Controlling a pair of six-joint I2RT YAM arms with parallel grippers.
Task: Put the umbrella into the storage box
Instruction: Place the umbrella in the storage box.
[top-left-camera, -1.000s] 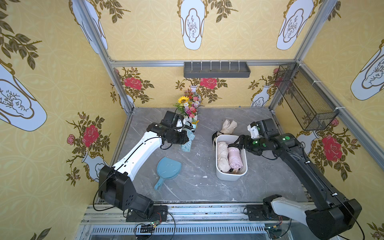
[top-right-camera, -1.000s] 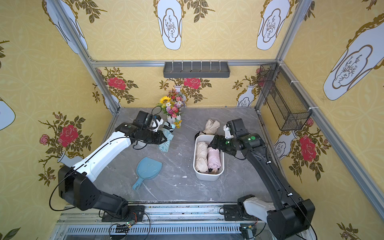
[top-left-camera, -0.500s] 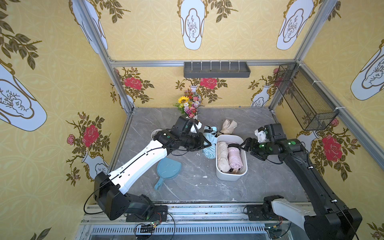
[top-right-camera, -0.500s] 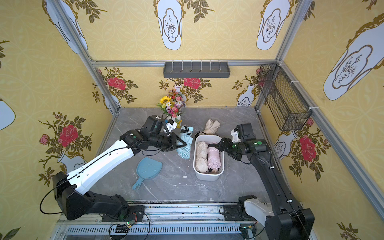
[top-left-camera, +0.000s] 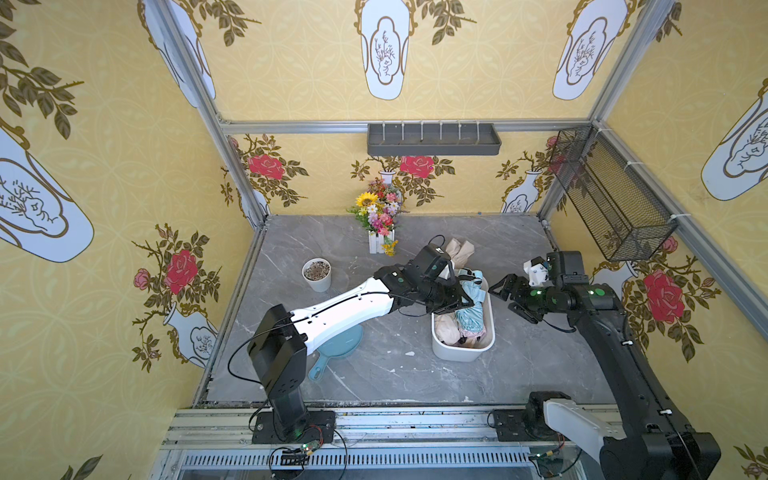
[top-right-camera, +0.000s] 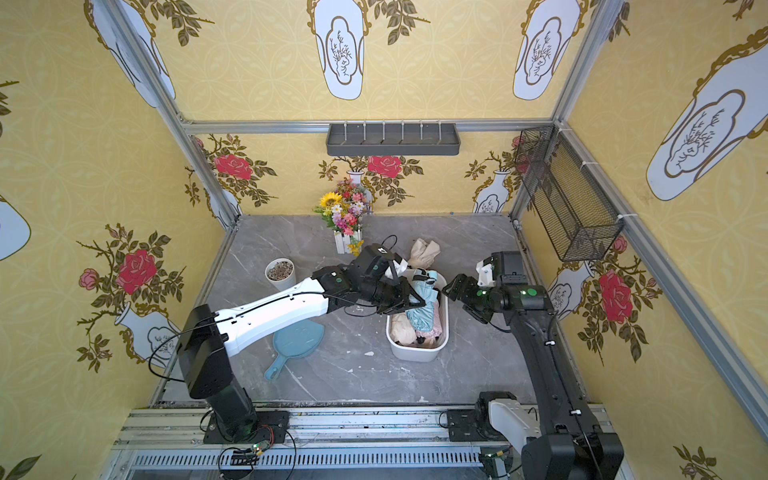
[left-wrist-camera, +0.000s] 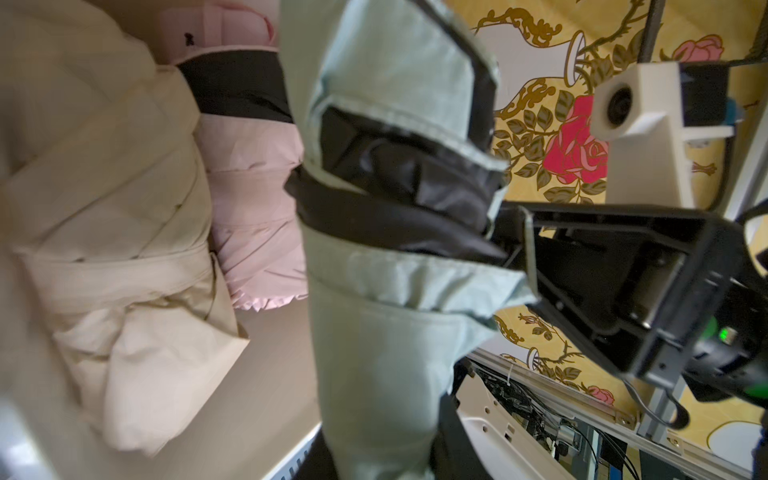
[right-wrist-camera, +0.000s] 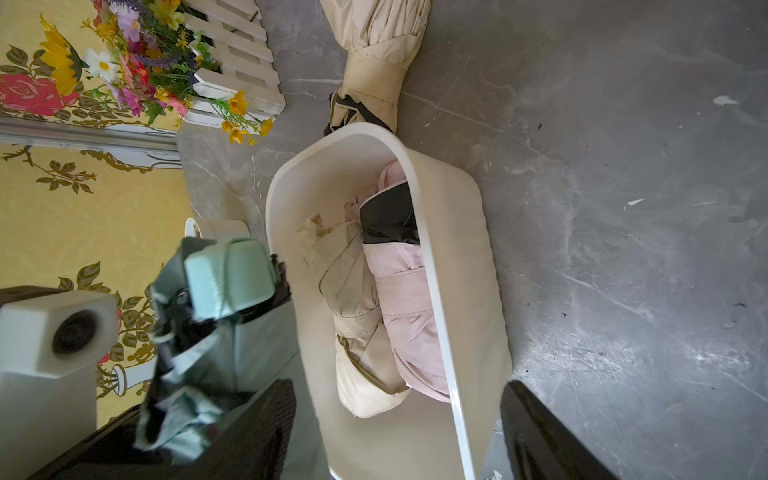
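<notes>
Surface: grey marbled tabletop (top-left-camera: 374, 374) with pale scuffs, closed in on three sides by yellow wallpapered walls (top-left-camera: 124, 166) printed with roses and vases.

We count four folded umbrellas. The pale teal umbrella (top-left-camera: 477, 291) is clamped in the left gripper (top-left-camera: 457, 301) and hangs slanted over the white storage box (top-left-camera: 461, 354). A beige umbrella (right-wrist-camera: 353, 299) and a pink umbrella (right-wrist-camera: 407, 299) lie side by side inside the box. A second beige umbrella (top-left-camera: 459, 249) lies on the table, touching the box's far end.

One each of: pot of pebbles (top-left-camera: 316, 274), flower bunch (top-left-camera: 378, 216), blue dustpan (top-left-camera: 336, 345), grey wall shelf (top-left-camera: 432, 139), black mesh basket (top-left-camera: 611, 195).

The right gripper (top-left-camera: 503, 299) stands just beside the box, jaws spread wide and empty.

Hard to make out:
- The left arm covers part of the dustpan.
- In both top views the teal umbrella hides most of the pink one.
- We cannot tell whether the teal umbrella touches the two below.
</notes>
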